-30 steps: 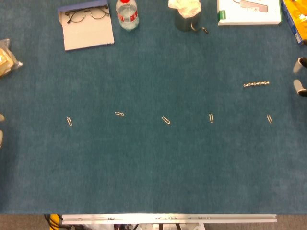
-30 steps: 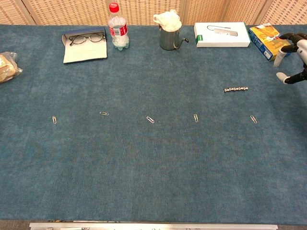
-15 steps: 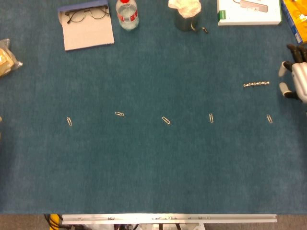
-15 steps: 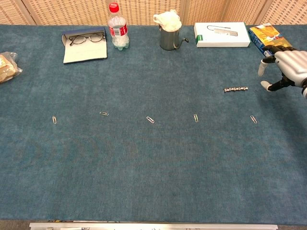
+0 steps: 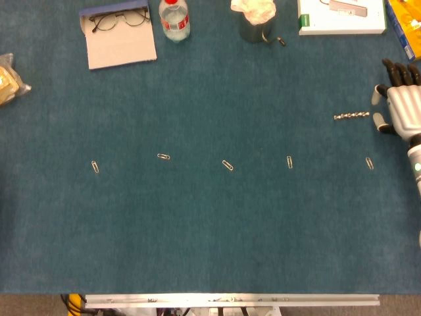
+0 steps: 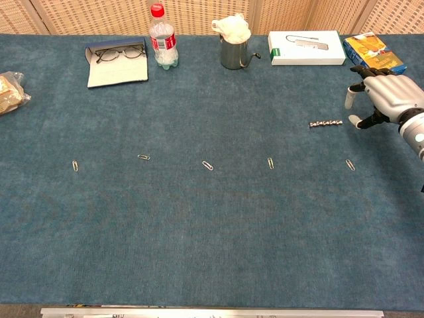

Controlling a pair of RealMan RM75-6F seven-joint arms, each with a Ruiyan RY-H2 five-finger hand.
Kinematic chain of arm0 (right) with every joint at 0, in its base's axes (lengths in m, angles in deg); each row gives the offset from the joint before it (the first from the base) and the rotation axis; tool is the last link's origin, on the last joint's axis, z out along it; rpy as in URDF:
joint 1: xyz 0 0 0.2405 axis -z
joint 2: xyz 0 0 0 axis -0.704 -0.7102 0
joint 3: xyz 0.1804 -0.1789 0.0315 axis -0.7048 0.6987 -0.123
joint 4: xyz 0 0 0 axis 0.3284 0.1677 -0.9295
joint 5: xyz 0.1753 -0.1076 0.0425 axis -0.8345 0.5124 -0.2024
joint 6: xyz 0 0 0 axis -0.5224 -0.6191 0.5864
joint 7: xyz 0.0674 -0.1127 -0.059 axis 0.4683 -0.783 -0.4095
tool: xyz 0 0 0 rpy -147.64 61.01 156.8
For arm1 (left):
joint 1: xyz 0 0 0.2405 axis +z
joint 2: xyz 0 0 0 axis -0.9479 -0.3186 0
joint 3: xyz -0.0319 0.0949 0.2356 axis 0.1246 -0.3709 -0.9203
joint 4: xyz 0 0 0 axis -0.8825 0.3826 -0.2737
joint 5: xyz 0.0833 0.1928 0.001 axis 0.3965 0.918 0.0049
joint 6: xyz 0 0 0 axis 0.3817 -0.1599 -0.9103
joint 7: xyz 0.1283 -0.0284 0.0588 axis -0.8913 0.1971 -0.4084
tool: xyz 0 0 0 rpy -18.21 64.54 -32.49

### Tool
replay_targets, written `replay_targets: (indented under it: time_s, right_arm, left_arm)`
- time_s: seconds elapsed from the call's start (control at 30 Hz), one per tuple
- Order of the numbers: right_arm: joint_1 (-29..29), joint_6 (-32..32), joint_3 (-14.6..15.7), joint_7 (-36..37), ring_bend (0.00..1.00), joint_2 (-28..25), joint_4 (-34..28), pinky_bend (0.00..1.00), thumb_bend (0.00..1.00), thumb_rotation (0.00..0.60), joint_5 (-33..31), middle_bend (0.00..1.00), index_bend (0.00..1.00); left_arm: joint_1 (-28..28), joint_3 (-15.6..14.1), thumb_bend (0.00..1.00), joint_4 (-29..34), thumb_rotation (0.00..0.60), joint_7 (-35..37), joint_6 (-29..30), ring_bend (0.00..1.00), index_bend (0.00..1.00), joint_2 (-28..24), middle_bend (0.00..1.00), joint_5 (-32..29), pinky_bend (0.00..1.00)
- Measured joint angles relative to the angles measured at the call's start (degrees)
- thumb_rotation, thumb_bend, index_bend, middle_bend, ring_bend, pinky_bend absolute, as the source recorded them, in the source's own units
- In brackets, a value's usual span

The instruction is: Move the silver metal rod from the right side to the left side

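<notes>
- The silver metal rod point(image 5: 351, 116) point(image 6: 326, 123) is short, knobbly and bright, like a string of small beads. It lies flat on the right part of the bench point(image 5: 210, 224) point(image 6: 212, 238), running left to right.
- The bench is covered in a blue-green, felt-like cloth with a pale metal strip along its near edge.
- The right hand point(image 5: 401, 105) point(image 6: 385, 93) has a smooth silver-grey shell with darker fingers point(image 6: 349, 98). It sits just to the right of the rod, apart from it, with fingers spread wide and nothing in them.
- The left hand shows in neither view.
- Thin wire paper clips point(image 5: 227, 164) point(image 6: 208, 165) lie in a spaced row across the middle of the cloth.
- Along the far edge:
  - a flat open case with spectacles point(image 5: 118, 20) point(image 6: 116, 53) on it
  - a clear plastic bottle point(image 5: 174, 18) point(image 6: 161, 40) with a red cap
  - a shiny metal cup point(image 5: 255, 26) point(image 6: 233, 53) stuffed with crumpled white material
  - a flat white box point(image 5: 342, 20) point(image 6: 307, 48)
  - a yellow packet point(image 5: 404, 26) point(image 6: 374, 53)
- A crinkled clear bag point(image 5: 10, 79) point(image 6: 12, 93) lies at the left edge.
</notes>
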Motion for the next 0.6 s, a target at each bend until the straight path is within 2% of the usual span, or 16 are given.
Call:
replay_targets:
  time_s: [0.6]
  right_arm:
    - [-1.5,2.2,0.6,-2.4,0.00,3.2,3.8,0.00,0.32,0.600,-1.3,0.01,0.49]
  left_arm:
    - [0.0,-0.3,0.41,-2.0,0.600,3.2,-1.0,0.12,0.38,0.4,0.26,0.2,0.13]
